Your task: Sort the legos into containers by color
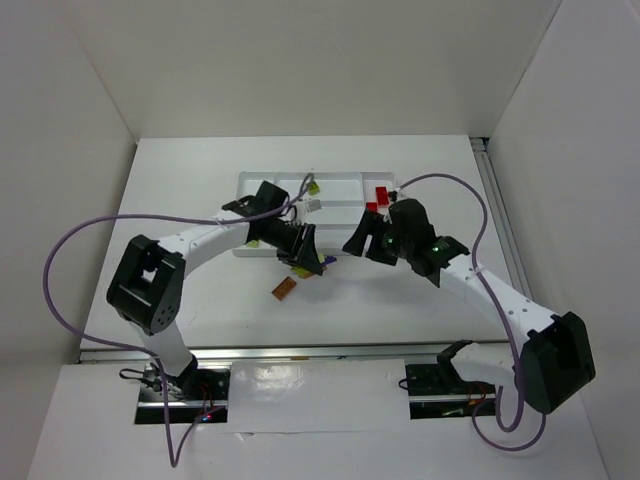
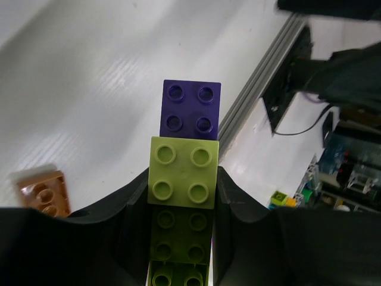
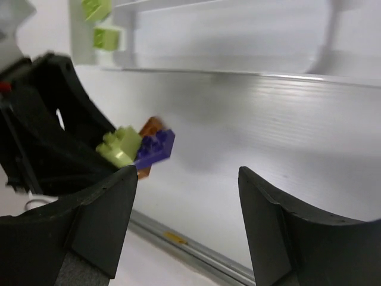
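left gripper [image 2: 182, 196]: pinches glossy studded lime brick [image 2: 182, 173], square purple brick [image 2: 190, 108] joined on
right gripper [image 3: 187, 196]: black fingers [image 3: 101, 220] spread apart

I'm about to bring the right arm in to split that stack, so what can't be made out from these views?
- Left wrist view: the lime green bricks in the left gripper run off the bottom edge, so their number is unclear.
- Top view: those bricks are nearly hidden under the gripper's fingers.
- Right wrist view: the tray is blurred and cut off by the top edge.
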You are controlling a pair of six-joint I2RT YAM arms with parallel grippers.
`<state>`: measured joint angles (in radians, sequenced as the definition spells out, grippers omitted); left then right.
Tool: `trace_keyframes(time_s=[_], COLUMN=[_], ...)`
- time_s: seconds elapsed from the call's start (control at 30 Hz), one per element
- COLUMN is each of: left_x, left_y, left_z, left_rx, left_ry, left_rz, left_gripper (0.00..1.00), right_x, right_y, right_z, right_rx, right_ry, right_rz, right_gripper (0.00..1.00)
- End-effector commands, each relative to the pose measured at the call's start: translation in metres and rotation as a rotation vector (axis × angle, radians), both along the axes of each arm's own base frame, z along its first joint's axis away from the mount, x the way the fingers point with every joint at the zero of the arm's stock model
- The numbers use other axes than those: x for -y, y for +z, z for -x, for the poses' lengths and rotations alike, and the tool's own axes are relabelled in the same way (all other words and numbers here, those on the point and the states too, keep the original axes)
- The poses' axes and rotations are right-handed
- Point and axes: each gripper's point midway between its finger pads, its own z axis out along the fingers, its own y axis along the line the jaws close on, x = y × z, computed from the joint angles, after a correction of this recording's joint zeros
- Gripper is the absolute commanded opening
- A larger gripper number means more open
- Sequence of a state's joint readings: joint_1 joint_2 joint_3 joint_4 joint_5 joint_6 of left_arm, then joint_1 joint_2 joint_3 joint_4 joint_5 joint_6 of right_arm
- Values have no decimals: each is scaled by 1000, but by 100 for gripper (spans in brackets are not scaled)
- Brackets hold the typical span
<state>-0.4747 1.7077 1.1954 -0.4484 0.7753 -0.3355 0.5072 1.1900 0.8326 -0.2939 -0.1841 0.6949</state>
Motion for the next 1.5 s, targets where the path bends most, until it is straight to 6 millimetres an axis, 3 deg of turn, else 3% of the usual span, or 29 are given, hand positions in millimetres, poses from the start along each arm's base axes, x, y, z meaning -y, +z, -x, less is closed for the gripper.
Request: trace_keyframes(time_s=[0.0,0.1,0.23,0.33,0.47,0.5,0.63,0.8,0.87,0.9,0.97,1.0,1.03,1.37,1.47], left_x=[15,30,42,49,48,43,44,48,44,43,48,45,46,44,38], left_y=[-28,-42,-42,-57,-71,-69,-73,-76,-83,-91,-89,-93,-93,-52,-46], left_z=[14,16,12,7,-5,-17,-27,-19,-18,-16,-15,-13,-12,1,-1], left_rx=[15,25,68,111,256,332,464,581,590,585,589,584,579,575,529], left_ry=[-55,-58,-68,-58,32,84,169,188,190,186,190,186,180,141,163], left_rz=[-71,-112,-126,-201,-358,-417,-494,-540,-572,-581,-565,-573,-568,-515,-490], left_gripper=[0,0,0,0,0,0,0,0,8,28,46,64,69,72,78], right_x=[50,69,81,87,99,100,102,100,98,97,97,97,97,104,106], right_y=[-6,-10,-11,-15,-15,-14,-11,-18,-17,-18,-18,-21,-21,-22,-22], right_z=[-6,-1,1,5,6,8,8,10,10,8,8,8,8,12,11], right_rx=[28,19,13,5,9,9,21,1,8,10,10,6,6,2,5], right_ry=[-204,-267,-309,-326,-373,-373,-382,-370,-354,-347,-347,-340,-340,-355,-362], right_rz=[149,193,216,242,261,261,259,265,259,266,266,277,277,286,292], right_gripper=[76,76,76,76,76,76,76,76,76,77,77,77,77,77,77])
